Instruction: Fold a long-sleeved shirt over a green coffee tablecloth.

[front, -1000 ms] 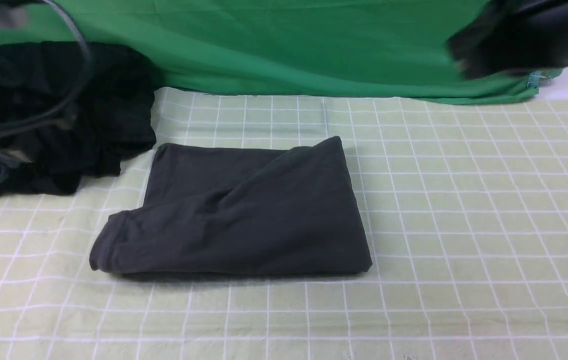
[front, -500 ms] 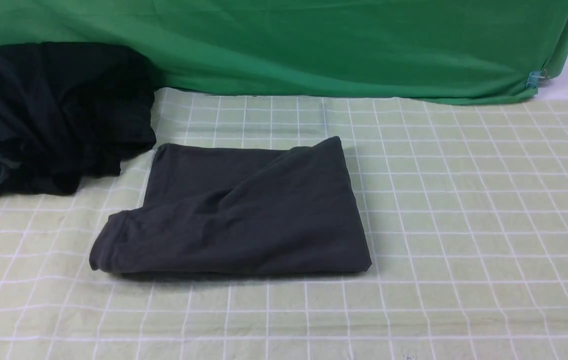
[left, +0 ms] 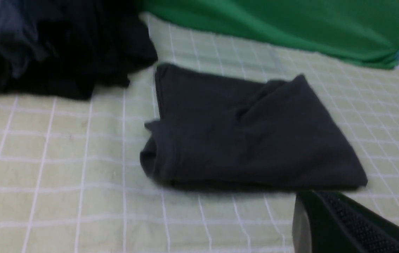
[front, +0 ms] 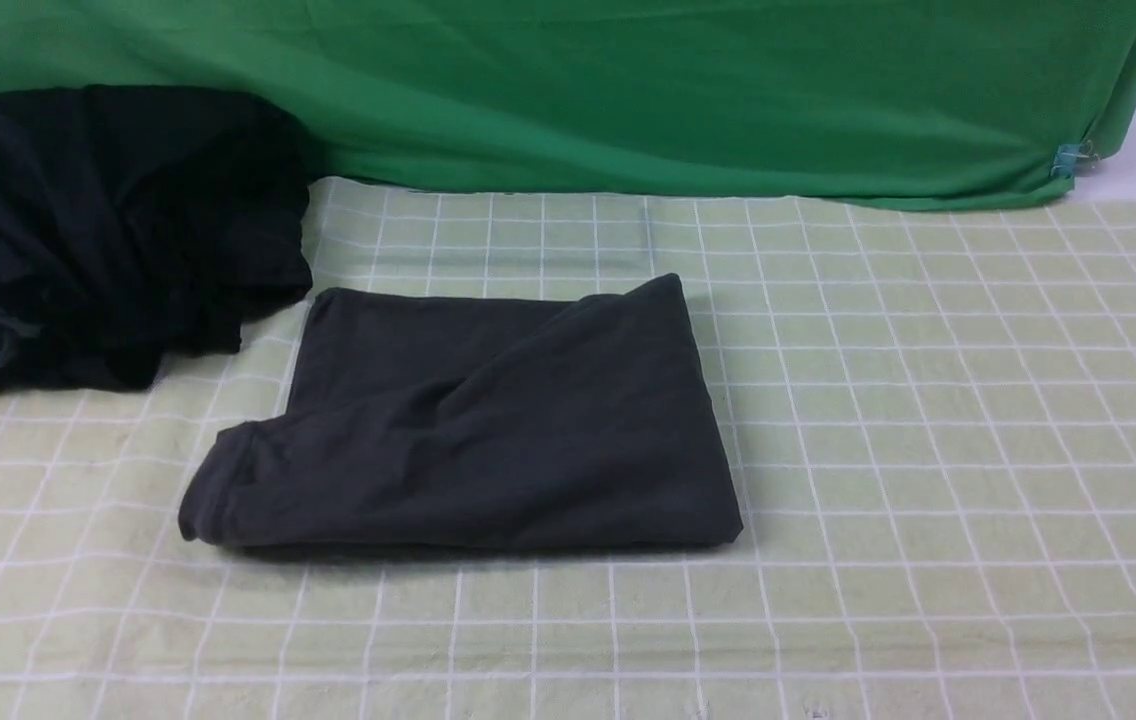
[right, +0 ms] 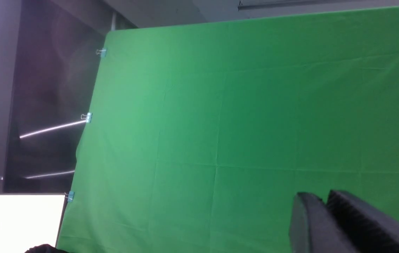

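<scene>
Both arms having left the front view, one folded long-sleeved shirt (front: 473,420) is lying on one green coffee tablecloth (front: 928,420), left gripper (left: 329,225) jaws pressed together, right gripper (right: 326,225) jaws nearly together, pinching nothing.

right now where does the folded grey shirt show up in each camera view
Front view: long-sleeved shirt lies folded left of centre on the checked tablecloth.
Left wrist view: shirt at centre.
Right wrist view: not in it.
Shared landmark: green backdrop.
</scene>
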Available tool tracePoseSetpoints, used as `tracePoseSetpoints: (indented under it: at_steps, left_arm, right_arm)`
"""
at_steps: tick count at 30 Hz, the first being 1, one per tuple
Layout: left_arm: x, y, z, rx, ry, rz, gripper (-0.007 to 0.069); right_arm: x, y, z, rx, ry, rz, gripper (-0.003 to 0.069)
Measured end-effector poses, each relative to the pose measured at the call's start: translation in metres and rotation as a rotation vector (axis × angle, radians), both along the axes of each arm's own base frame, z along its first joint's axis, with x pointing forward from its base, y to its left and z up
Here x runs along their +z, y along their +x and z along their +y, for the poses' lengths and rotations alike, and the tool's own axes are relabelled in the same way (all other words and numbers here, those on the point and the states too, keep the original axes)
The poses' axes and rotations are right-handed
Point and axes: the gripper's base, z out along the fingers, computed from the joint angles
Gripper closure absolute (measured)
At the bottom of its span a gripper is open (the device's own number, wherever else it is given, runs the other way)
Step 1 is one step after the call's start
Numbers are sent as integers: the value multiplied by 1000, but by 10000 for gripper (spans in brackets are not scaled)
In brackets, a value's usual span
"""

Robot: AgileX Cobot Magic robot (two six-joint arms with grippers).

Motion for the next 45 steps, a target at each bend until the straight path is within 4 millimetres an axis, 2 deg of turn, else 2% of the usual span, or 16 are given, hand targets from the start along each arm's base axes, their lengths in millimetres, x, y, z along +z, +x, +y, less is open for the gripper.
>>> tracePoseSetpoints:
  at_steps: [6, 26, 33, 38, 39, 40, 41, 44, 45]
  left_arm:
    - [9, 3, 1, 4, 19, -101, 624]
    - [9, 2, -1, -14, -2, -96, 622]
    - [8, 7, 2, 6, 119, -171, 622]
    - [-19, 27, 4, 54, 173, -242, 622]
    - [-38, 35, 6, 85, 185, -271, 622]
    - [-44, 38, 6, 98, 188, -294, 622]
    - [-62, 42, 8, 122, 192, -290, 622]
    - [-99, 44, 11, 175, 203, -282, 622]
    - [-103, 44, 11, 179, 204, -277, 622]
  right_arm:
    - [0, 0, 0, 0, -2, 4, 584]
    - [-1, 0, 0, 0, -3, 4, 533]
    - [-1, 0, 0, 0, -3, 4, 522]
    - [-1, 0, 0, 0, -3, 4, 515]
    - [-1, 0, 0, 0, -3, 4, 512]
    - [-1, 0, 0, 0, -3, 4, 511]
    - [-1, 0, 0, 0, -3, 4, 508]
    - [-1, 0, 0, 0, -3, 4, 498]
    - [-1, 0, 0, 0, -3, 4, 498]
